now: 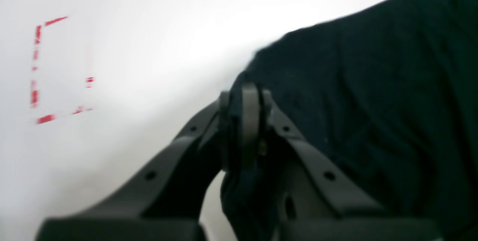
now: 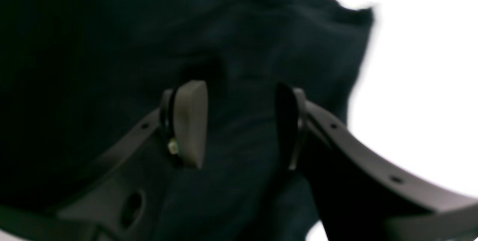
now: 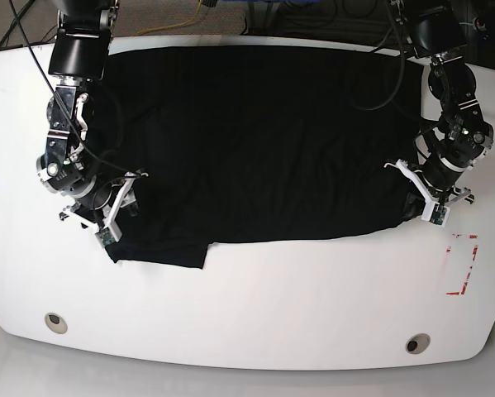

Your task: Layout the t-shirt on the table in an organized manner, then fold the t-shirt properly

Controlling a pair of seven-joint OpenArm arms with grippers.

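The white table carried, beyond the cloth, two small round metal inserts near its front edge and a broken red rectangular outline toward the front corner on the left arm's side; cables ran along the far edge behind the arms. Nothing lay on top of the black t-shirt, which was spread across the middle and far part of the table with its long axis running side to side between the two arms. Its front edge ran nearly straight, ending in a sleeve-like flap that stuck out toward the front near the right arm. The left gripper was clamped tight on the shirt's edge, close to the red outline. The right gripper had its jaws parted over the dark cloth, with fabric between the pads, and whether it pinched any was not clear.
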